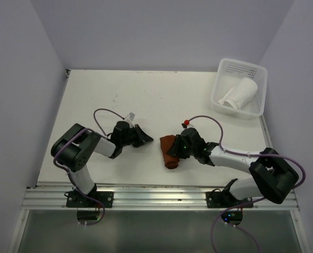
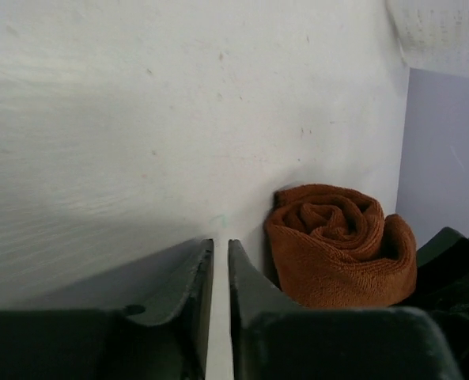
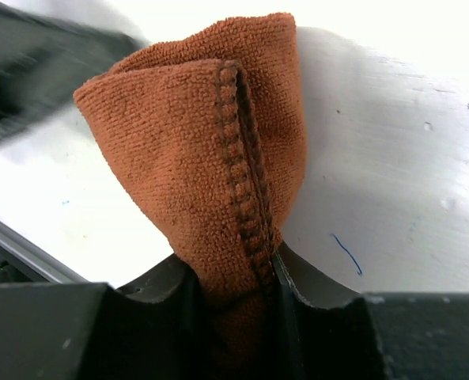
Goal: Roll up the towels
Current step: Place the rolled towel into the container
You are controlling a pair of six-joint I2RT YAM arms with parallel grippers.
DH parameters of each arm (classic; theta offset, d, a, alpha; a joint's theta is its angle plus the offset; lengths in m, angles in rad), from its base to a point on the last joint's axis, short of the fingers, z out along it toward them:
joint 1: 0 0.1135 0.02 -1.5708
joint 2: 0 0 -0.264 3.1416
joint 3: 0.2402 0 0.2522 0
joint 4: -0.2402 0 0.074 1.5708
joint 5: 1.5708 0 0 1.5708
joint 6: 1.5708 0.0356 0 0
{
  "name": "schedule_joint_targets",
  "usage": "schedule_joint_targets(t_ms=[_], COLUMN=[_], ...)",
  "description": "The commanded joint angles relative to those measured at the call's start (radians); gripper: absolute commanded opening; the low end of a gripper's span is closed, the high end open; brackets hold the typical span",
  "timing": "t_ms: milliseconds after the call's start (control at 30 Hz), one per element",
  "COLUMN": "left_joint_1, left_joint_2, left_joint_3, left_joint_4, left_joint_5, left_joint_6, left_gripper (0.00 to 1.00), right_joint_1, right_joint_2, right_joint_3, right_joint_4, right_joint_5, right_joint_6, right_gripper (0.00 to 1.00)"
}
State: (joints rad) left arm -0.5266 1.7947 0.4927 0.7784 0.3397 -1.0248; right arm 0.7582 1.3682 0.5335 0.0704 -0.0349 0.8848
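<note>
- the rust-brown towel [image 1: 168,158] lies on the white table [image 1: 145,95] near its front edge, between the two arms and closer to the right one.
- in the left wrist view the rust-brown towel [image 2: 341,245] is seen end-on as a loose roll, its spiral of layers facing the camera.
- the right gripper [image 1: 177,150] is closed on the rust-brown towel: in the right wrist view a fold of the cloth [image 3: 210,150], with its stitched hem running down the middle, is pinched between the two fingers [image 3: 232,277] and bulges out beyond them.
- the left gripper [image 1: 145,139] is held low over the table, just left of the rust-brown towel and apart from it, pointing toward it.
- its jaws are drawn almost together in the left wrist view [image 2: 220,261]; only a thin slit is left between them and nothing is held in it.
- the white towel [image 1: 239,94] is rolled up and lies tilted inside the white perforated basket [image 1: 222,68].
- the basket stands at the far right corner of the table, well apart from both grippers.
- a corner of the basket [image 2: 444,36] is also seen at the upper right of the left wrist view.
</note>
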Motion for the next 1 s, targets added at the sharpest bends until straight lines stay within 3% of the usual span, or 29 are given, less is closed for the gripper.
schedule_joint_targets(t_ms=[0, 33, 67, 267, 600, 700, 800, 967], left_joint_1=[0.101, 0.150, 0.175, 0.283, 0.292, 0.295, 0.295, 0.297], left_joint_2=[-0.167, -0.248, -0.291, -0.553, -0.644, -0.647, -0.667, -0.606], left_joint_3=[0.020, 0.050, 0.069, 0.269, 0.498, 0.451, 0.339, 0.300], left_joint_4=[-0.198, -0.284, -0.333, -0.669, -0.958, -0.952, -0.851, -0.818], left_joint_5=[-0.001, 0.002, -0.005, -0.068, -0.002, -0.005, 0.025, 0.074], left_joint_6=[0.121, 0.174, 0.219, 0.371, 0.547, 0.574, 0.568, 0.583], left_gripper=[0.21, 0.33, 0.39, 0.61, 0.64, 0.65, 0.64, 0.62], right_joint_1=[-0.007, -0.013, -0.026, -0.138, -0.480, -0.575, -0.655, -0.726], right_joint_2=[-0.050, -0.054, -0.058, -0.061, 0.123, 0.213, 0.279, 0.362], right_joint_3=[0.075, 0.085, 0.101, 0.200, 0.660, 0.796, 0.865, 0.951], right_joint_4=[-0.118, -0.142, -0.152, -0.234, -0.366, -0.394, -0.337, -0.276], right_joint_5=[0.033, 0.033, 0.033, -0.011, -0.083, -0.082, -0.062, -0.017], right_joint_6=[-0.046, -0.056, -0.069, -0.133, -0.262, -0.253, -0.218, -0.187], right_gripper=[0.15, 0.12, 0.11, 0.02, 0.00, 0.00, 0.00, 0.01])
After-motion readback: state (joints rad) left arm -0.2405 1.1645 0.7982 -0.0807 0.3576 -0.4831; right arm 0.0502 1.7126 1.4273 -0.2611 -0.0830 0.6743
